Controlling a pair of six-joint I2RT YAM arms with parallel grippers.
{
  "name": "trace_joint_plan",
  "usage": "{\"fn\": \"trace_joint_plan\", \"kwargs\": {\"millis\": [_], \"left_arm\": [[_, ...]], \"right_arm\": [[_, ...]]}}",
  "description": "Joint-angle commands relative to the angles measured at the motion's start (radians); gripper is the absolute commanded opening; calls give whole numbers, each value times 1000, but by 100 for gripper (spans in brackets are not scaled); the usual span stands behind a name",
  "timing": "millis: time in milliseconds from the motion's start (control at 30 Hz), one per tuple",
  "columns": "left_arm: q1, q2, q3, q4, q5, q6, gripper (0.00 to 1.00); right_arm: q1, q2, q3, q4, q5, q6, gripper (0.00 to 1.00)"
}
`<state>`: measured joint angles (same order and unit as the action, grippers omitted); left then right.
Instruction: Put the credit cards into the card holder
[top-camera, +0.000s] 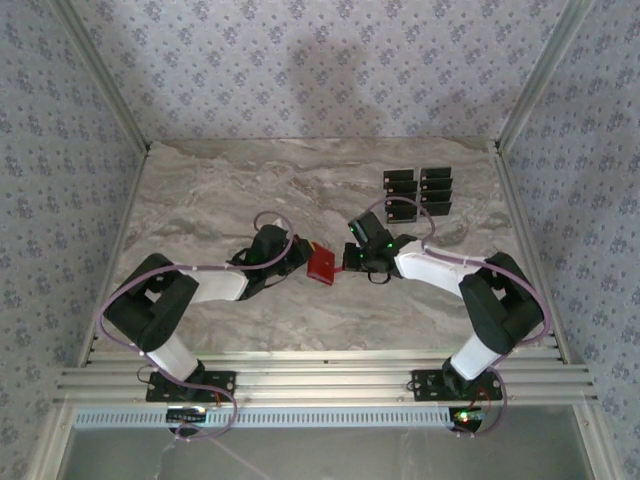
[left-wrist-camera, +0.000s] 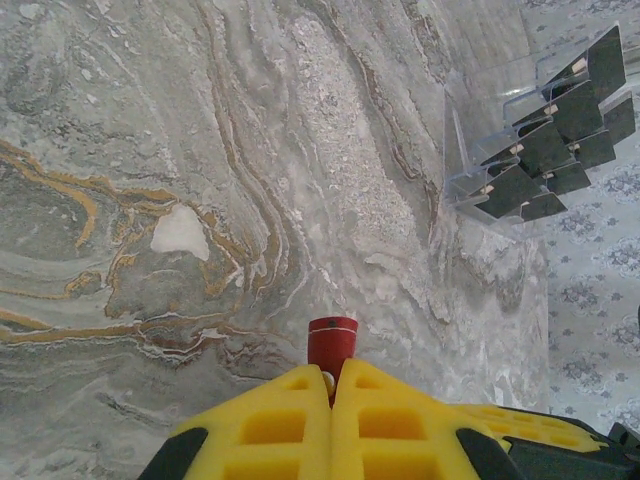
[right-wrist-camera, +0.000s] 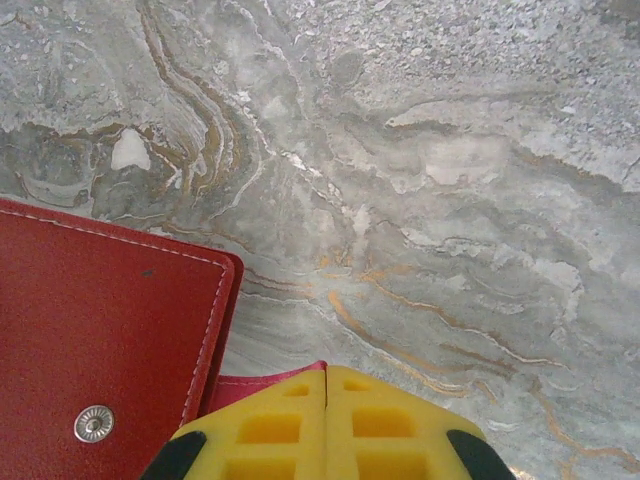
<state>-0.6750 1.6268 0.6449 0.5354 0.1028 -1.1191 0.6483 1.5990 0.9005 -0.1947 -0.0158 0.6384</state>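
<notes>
The red card holder (top-camera: 322, 265) hangs between my two grippers at the middle of the marble table. My left gripper (top-camera: 298, 255) is shut on the edge of its body, which sticks out past the yellow fingertips (left-wrist-camera: 290, 400). My right gripper (top-camera: 346, 262) is shut on the thin red strap of the card holder (right-wrist-camera: 255, 385). The card holder's outer face with a metal snap (right-wrist-camera: 94, 423) lies at the lower left of the right wrist view. The black credit cards (top-camera: 418, 192) stand in a clear rack (left-wrist-camera: 470, 150) at the back right, apart from both grippers.
The marble tabletop (top-camera: 220, 190) is bounded by patterned walls and aluminium frame posts (top-camera: 528, 90). The arm bases sit on rails at the near edge (top-camera: 320, 385). The card rack stands close to the right wall.
</notes>
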Motion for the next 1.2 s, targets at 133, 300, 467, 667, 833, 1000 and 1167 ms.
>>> {"fn": "trace_joint_plan", "kwargs": {"millis": [133, 300, 467, 667, 833, 1000, 1167], "left_arm": [[11, -60, 33, -159, -77, 8, 85], [46, -143, 36, -319, -117, 5, 100], [72, -205, 126, -470, -74, -25, 100], [69, -222, 341, -654, 10, -148, 100], [31, -196, 561, -880, -30, -243, 100], [14, -151, 726, -1037, -21, -310, 100], [14, -137, 764, -1060, -5, -328, 100]], "right_arm": [[-10, -37, 13, -24, -14, -36, 0], [-27, -36, 15, -30, -45, -51, 0], [-49, -30, 10, -19, -75, -49, 0], [-66, -34, 9, -14, -97, -34, 0], [-74, -33, 13, -26, -101, -29, 0], [-82, -35, 8, -36, -107, -24, 0], [-85, -23, 8, -41, -113, -17, 0]]}}
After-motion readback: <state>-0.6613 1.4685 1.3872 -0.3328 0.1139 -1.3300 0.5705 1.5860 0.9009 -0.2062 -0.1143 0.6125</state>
